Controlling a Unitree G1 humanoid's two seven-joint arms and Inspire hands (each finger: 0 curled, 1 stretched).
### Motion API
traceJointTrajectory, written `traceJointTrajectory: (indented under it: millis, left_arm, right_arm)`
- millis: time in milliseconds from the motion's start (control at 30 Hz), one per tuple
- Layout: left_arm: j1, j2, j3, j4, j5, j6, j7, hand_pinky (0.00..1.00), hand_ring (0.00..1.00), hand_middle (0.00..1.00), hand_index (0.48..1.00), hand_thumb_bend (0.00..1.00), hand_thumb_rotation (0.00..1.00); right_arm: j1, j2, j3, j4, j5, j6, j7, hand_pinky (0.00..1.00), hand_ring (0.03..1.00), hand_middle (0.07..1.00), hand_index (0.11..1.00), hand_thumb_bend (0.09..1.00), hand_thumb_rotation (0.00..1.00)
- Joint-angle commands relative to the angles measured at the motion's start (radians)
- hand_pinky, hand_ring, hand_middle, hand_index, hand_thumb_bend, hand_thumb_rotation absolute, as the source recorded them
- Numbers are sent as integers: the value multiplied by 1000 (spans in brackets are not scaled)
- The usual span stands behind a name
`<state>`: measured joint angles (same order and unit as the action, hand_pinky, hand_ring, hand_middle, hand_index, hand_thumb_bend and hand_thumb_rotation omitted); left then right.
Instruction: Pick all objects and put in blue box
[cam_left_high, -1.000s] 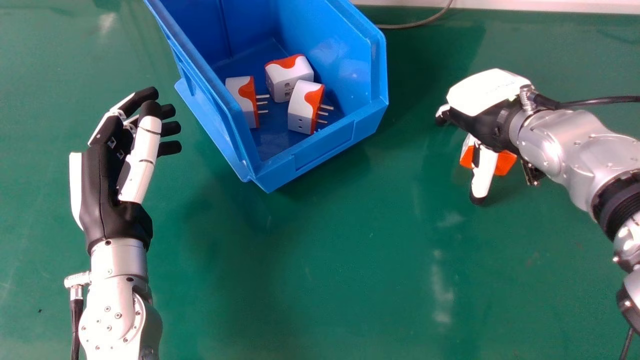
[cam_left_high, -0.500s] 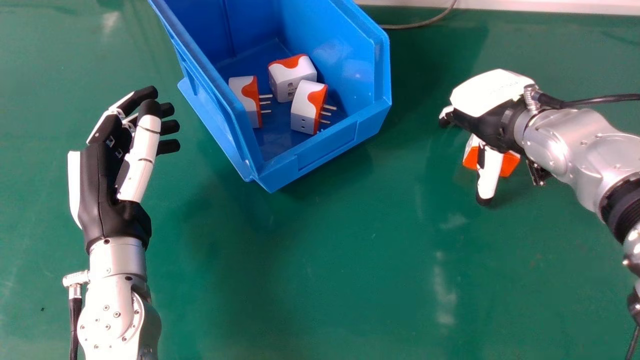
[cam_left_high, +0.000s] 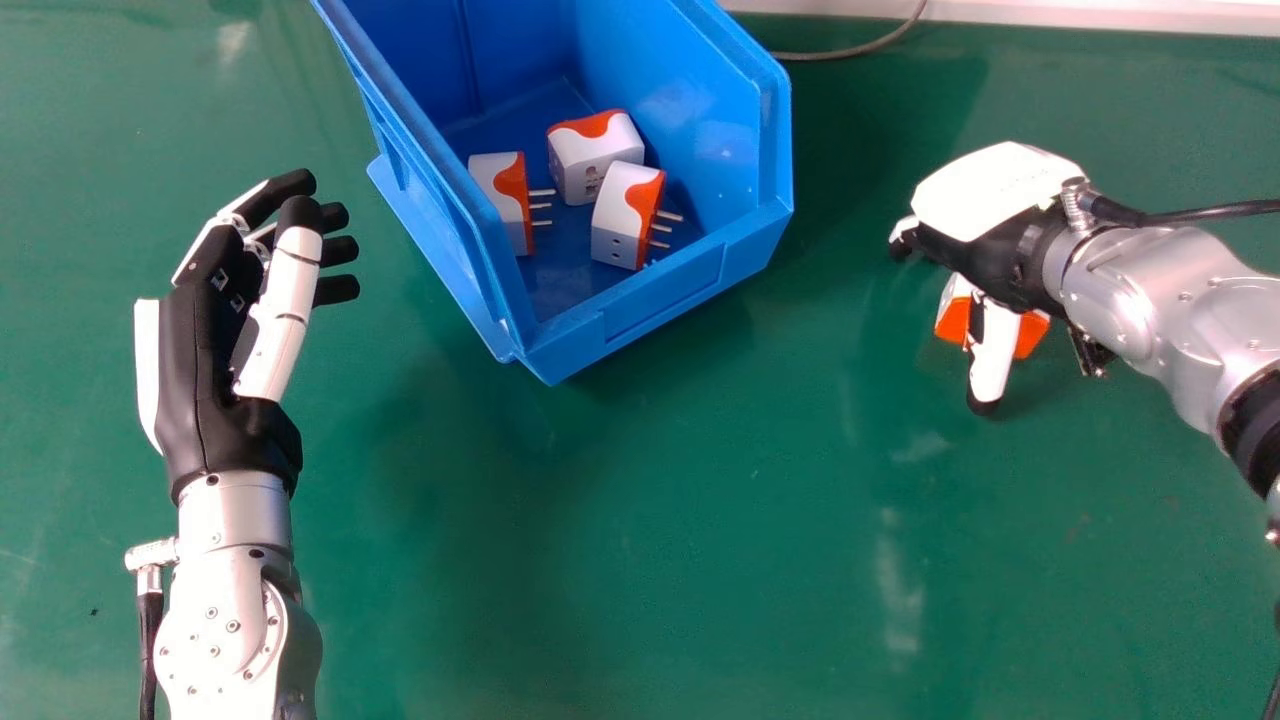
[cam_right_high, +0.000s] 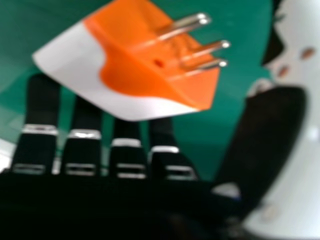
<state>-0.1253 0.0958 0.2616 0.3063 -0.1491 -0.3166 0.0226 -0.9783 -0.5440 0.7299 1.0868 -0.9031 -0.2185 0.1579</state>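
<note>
My left hand (cam_left_high: 195, 370) is raised over the table at the left, its fingers relaxed and nothing in them. At the right, my right hand (cam_left_high: 995, 195) is palm down with its thumb pointing toward the near side. A white and orange plug adapter (cam_left_high: 953, 318) lies partly hidden beneath it. In the right hand view, the adapter (cam_right_high: 145, 75) has its metal pins bared, and the right hand (cam_right_high: 82, 150) has its fingers fairly straight beside it, not curled round it. The blue box (cam_left_high: 655, 300) holds three similar adapters (cam_left_high: 621, 215).
Green tabletop (cam_left_high: 700, 520) stretches between the arms and in front of the box. A thin cable (cam_left_high: 850, 50) lies behind the box, near a pale strip (cam_left_high: 1050, 20) at the far edge. Another cable (cam_left_high: 1210, 212) runs off my right wrist.
The head view has shifted slightly, so box and adapters appear farther right. My right hand has moved a little to the right over the adapter. The left hand has stayed almost still.
</note>
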Motion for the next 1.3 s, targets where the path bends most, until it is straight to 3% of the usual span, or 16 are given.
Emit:
traceJointTrajectory:
  millis: [0,133,233,433,600,700,833,967,1033,1067,1200,1267]
  left_arm:
    - [-12,9,5,-9,0,-12,-4,595,643,674,703,558,547]
    - [-13,12,3,-5,8,-14,1,595,643,674,703,557,545]
    - [-15,11,5,-5,-4,-9,-5,595,643,674,703,556,544]
    - [-19,15,5,7,-3,-21,-7,600,643,672,700,558,537]
    - [-19,14,6,1,-8,-11,-7,599,642,672,699,558,534]
    - [-20,16,5,5,-2,-17,-5,599,643,672,700,561,534]
    - [-20,18,5,7,-5,-18,-8,597,643,673,700,562,535]
    - [-24,18,5,11,0,-20,-2,597,644,674,701,566,536]
    - [-26,20,5,19,1,-29,-5,597,644,674,701,566,536]
    - [-26,20,5,21,1,-30,-5,596,643,673,700,564,536]
    - [-28,18,6,21,-4,-26,-6,596,643,673,700,564,536]
    - [-28,19,5,21,0,-26,-4,594,642,673,700,563,536]
  right_arm:
    - [49,-34,2,15,-1,4,52,512,642,767,835,912,204]
    - [54,-35,-7,11,2,17,67,521,646,769,836,909,195]
    - [56,-39,-7,7,-2,20,71,532,651,774,839,907,189]
    - [63,-49,-10,3,-1,21,79,557,672,793,844,897,177]
    - [68,-62,-8,5,-5,6,66,563,677,799,846,896,172]
    - [69,-62,-22,7,10,13,82,556,668,796,844,898,166]
    - [66,-48,-55,22,53,31,119,538,658,795,836,888,145]
    - [71,-51,-47,13,39,39,97,481,619,766,789,841,93]
    - [68,-44,-36,14,24,66,97,481,619,766,789,841,93]
    - [66,-40,-30,13,16,83,101,468,603,737,763,786,74]
    - [68,-39,-2,0,-16,114,83,468,603,737,763,786,74]
    - [76,-47,-1,-15,-14,109,63,452,584,682,714,732,59]
